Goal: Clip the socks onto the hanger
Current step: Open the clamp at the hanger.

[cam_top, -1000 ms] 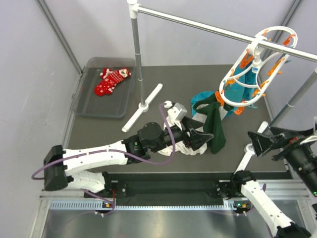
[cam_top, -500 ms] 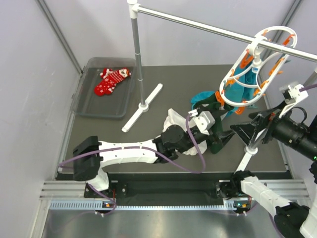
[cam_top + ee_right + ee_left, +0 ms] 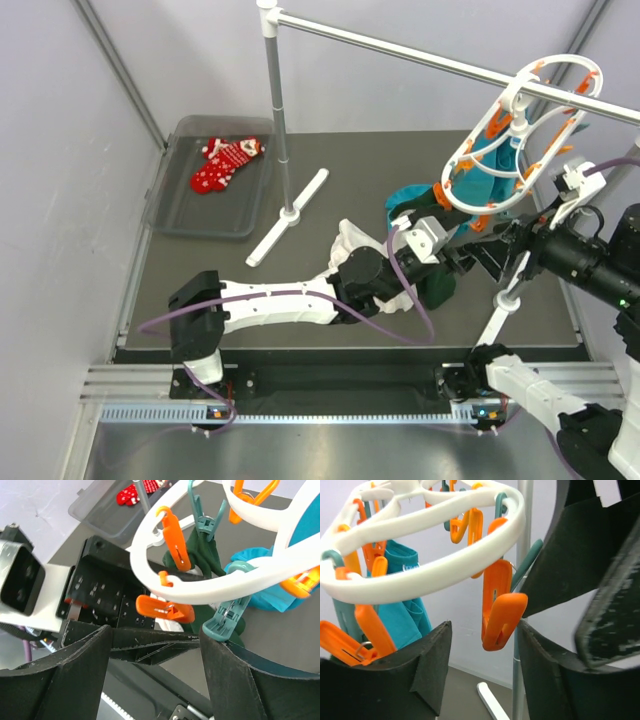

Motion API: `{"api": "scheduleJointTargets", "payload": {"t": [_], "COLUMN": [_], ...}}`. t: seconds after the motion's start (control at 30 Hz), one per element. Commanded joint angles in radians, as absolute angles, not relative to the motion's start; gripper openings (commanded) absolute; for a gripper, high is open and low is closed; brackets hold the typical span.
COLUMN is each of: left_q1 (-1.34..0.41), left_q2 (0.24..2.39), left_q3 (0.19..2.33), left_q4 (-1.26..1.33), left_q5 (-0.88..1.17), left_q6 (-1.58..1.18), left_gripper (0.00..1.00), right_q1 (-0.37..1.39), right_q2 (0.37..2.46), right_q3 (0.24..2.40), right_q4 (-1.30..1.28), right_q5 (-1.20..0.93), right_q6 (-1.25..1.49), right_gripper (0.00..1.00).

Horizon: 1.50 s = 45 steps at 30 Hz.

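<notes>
socks (image 3: 228,163): red-white, flat in tray (image 3: 200,212) | hanger (image 3: 517,98): white, orange clips, tilted, hung on rail (image 3: 420,56)

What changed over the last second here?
Left gripper swung right, off the cloth pile, to under the hanger. Right gripper came in leftward to meet it there. Both jaws are open, holding nothing. Socks stayed in the tray, and the hanger stayed on the rail.

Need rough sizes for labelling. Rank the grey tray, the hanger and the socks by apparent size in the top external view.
Largest: the grey tray and the hanger spread about alike; the hanger hangs higher, nearer the camera, so I won't rank them.
Smallest: the socks, lying inside the tray.
</notes>
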State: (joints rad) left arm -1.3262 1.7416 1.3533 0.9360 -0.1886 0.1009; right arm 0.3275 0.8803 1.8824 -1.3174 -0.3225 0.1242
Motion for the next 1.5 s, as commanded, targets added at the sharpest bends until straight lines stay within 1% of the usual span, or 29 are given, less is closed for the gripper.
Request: {"api": "scheduleJointTargets", "payload": {"t": [0.0,0.1,0.13,0.33,0.37,0.43,0.47,0.5,0.53,0.7,1.2,1.27,1.4,1.47], "left_q1": [-1.327,-1.327,-1.327,-1.327,-1.327,-1.325,-1.327,-1.327,-1.327,-1.327,-1.328,-1.328,-1.328,-1.328], "left_q2": [1.75,1.746,1.743,1.718,1.712,1.701,1.697,1.692,1.69,1.681,1.681,1.683,1.687,1.687], "left_q3": [1.399,1.401,1.402,1.401,1.401,1.401,1.401,1.402,1.401,1.399,1.425,1.437,1.443,1.445], "left_q4": [1.008,0.996,0.994,0.966,0.963,0.957,0.954,0.948,0.946,0.933,0.875,0.859,0.851,0.847], "left_q5": [-0.166,-0.16,-0.156,-0.141,-0.137,-0.129,-0.121,-0.118,-0.118,-0.098,-0.112,-0.132,-0.15,-0.149], "left_q6": [0.098,0.091,0.091,0.066,0.063,0.055,0.052,0.048,0.041,0.008,-0.037,-0.035,-0.031,-0.032], "left_gripper": [0.57,0.49,0.42,0.32,0.25,0.23,0.2,0.15,0.13,0.11,0.09,0.07,0.06,0.06], "right_q1": [0.341,0.341,0.342,0.341,0.339,0.339,0.339,0.339,0.339,0.339,0.341,0.341,0.339,0.339], "right_q2": [0.867,0.856,0.853,0.83,0.827,0.821,0.819,0.816,0.812,0.787,0.807,0.808,0.811,0.813], "right_q3": [1.833,1.822,1.822,1.815,1.812,1.81,1.807,1.802,1.798,1.749,1.701,1.692,1.674,1.669], "right_q4": [-1.261,-1.226,-1.217,-1.141,-1.134,-1.114,-1.109,-1.1,-1.094,-1.017,-0.98,-0.982,-0.979,-0.98], "right_q5": [-0.301,-0.295,-0.295,-0.288,-0.285,-0.285,-0.284,-0.285,-0.287,-0.316,-0.298,-0.295,-0.291,-0.285], "right_q6": [0.106,0.104,0.106,0.106,0.107,0.104,0.103,0.103,0.103,0.104,0.069,0.068,0.066,0.064], "right_gripper": [0.7,0.7,0.69,0.65,0.65,0.64,0.63,0.62,0.6,0.51,0.51,0.52,0.56,0.56]}}
